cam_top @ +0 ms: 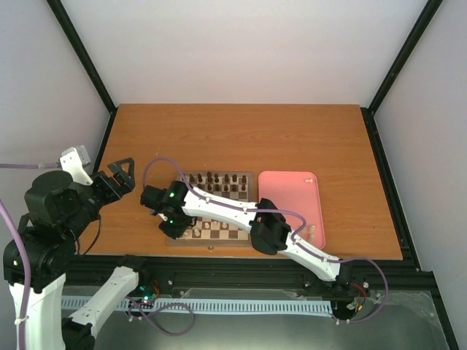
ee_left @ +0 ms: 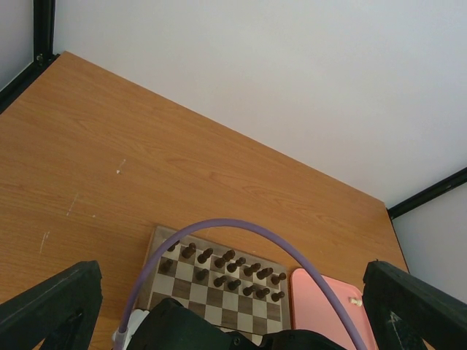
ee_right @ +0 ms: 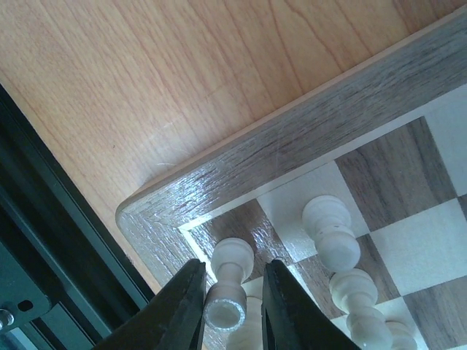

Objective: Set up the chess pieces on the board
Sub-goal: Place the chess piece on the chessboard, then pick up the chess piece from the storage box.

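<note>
**Cream piece on the corner square, right gripper astride it**

Right gripper (ee_right: 232,292) hangs over the near-left corner of the board (ee_right: 292,138), its arm reaching across the board from the right. Between its fingers (ee_right: 179,310) stands one cream piece (ee_right: 233,255). Its foot is on the dark corner square, and its long axis is upright, running roughly along the fingers toward the wrist camera. The jaws are narrow. One finger looks to be against the piece and a thin sliver shows beside the other, so it cannot be told whether the piece is gripped or let go. Its neighbours (ee_right: 332,233), also cream, stand in a row just beside it along the near rank. Dark pieces (cam_top: 219,181) fill the far ranks.

The coming move turns on that upright axis. The piece lies directly between the fingers, not off to one side. The clean way out looks to be widening the jaws a little and rising straight along the piece. A sideways pull would likely tip it into the row.

Left gripper (cam_top: 124,175) is spread wide and holds nothing, off to the left of the board over the table (cam_top: 255,138). It is not near this corner, and the pink tray (cam_top: 288,204), with a stray piece (cam_top: 309,177) on it, lies just beside the board's right edge, on the right arm's side. That arm seems better placed for the next fetch.
</note>
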